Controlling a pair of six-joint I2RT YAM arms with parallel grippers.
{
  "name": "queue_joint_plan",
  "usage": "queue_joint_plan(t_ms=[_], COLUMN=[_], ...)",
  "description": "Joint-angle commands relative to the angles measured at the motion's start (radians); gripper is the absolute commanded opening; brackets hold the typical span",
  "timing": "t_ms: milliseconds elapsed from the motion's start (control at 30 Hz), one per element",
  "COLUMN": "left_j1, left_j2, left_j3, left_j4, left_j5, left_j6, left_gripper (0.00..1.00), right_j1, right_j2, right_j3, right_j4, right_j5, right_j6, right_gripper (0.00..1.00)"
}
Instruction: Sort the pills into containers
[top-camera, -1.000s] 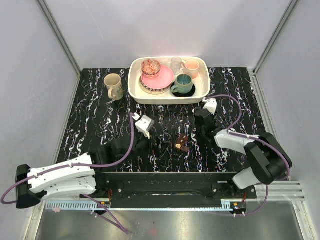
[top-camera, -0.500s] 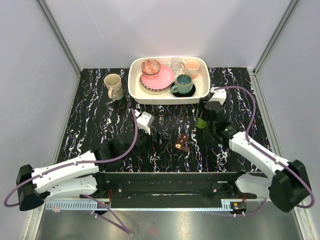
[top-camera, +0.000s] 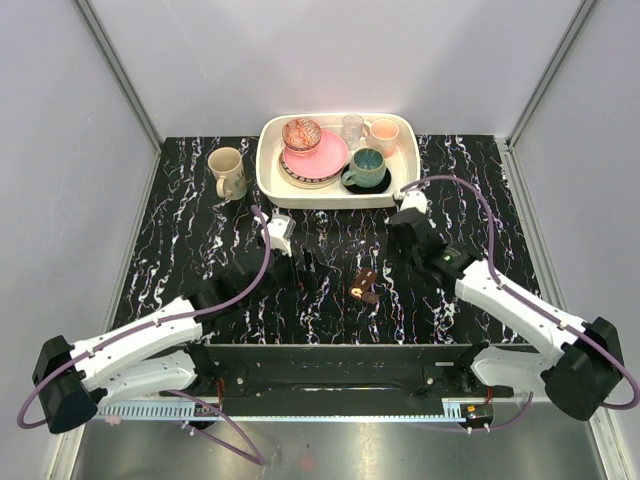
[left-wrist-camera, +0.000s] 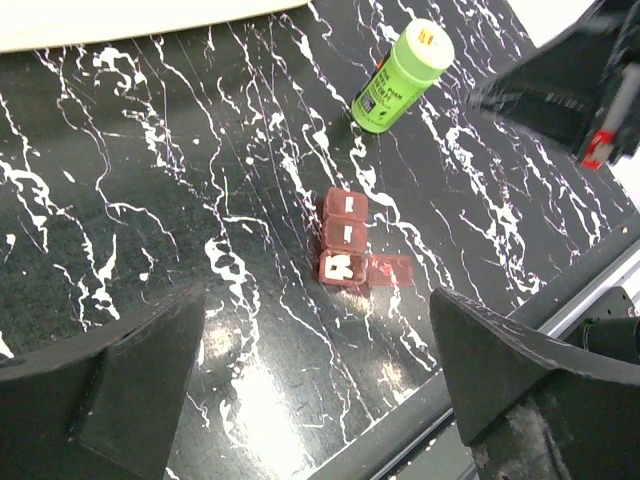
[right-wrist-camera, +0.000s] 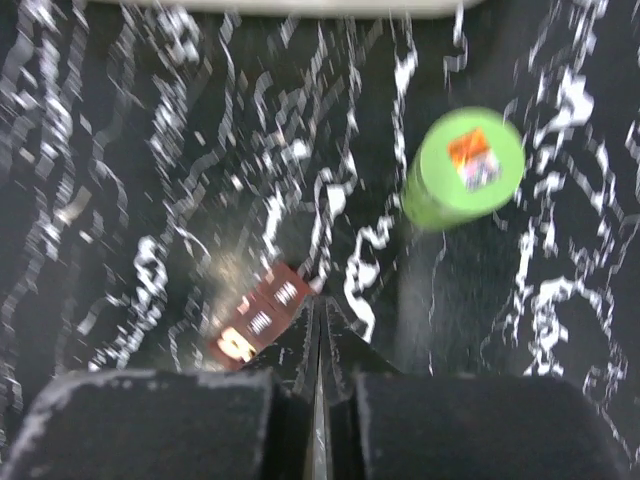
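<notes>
Left claw (left-wrist-camera: 315, 295): spread wide, holding nothing; its two dark fingers (left-wrist-camera: 110, 380) frame the bottom corners of the left wrist view, above the table (top-camera: 180, 240).
Right claw (right-wrist-camera: 320, 330): fingers pressed together into one thin seam, nothing between them.
Case (left-wrist-camera: 345, 240): small and dark red-brown, lying flat on the table just ahead of the left claw, in line with the gap between its fingers. A short row of compartments carries white marks on top. One clear reddish lid is folded out to the side at the end nearest the claw.
Case from the right claw: it lies just ahead of the closed tips and a little to their left, not touching them (right-wrist-camera: 260, 325).
Bottle (left-wrist-camera: 402, 75): bright green with a pale cap, beyond the case from the left claw and off to the right; it is ahead and to the right of the right claw (right-wrist-camera: 462, 165), well apart from the case.
Mug (top-camera: 227, 172): beige, upright, far ahead of the left claw and to its left.
Tray (top-camera: 270, 180): white, loaded with crockery, farthest from both claws at the back of the table.
</notes>
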Motion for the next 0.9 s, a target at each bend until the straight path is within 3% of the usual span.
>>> queue_joint_plan(t_ms=[0,300,867], left_j1=[0.003,0.005,0.003], left_j2=[-0.023,0.008,-0.014], left_j3=[-0.027,-0.023,-0.017], left_j4=[0.038,0.045,0.004], left_j5=[0.032,0.055,0.047], left_j6=[-0.029,-0.027,-0.024], left_gripper=[0.99,0.99,0.99], right_j1=[0.001,0.001,0.002], right_j2=[0.011,0.162,0.382], right_j3=[-0.079,-0.159,-0.134], right_j4=[-0.063,0.012,0.103], right_j5=[-0.085,-0.249,-0.234], right_j6=[0.079,0.094,0.083], right_gripper=[0.00,0.00,0.00])
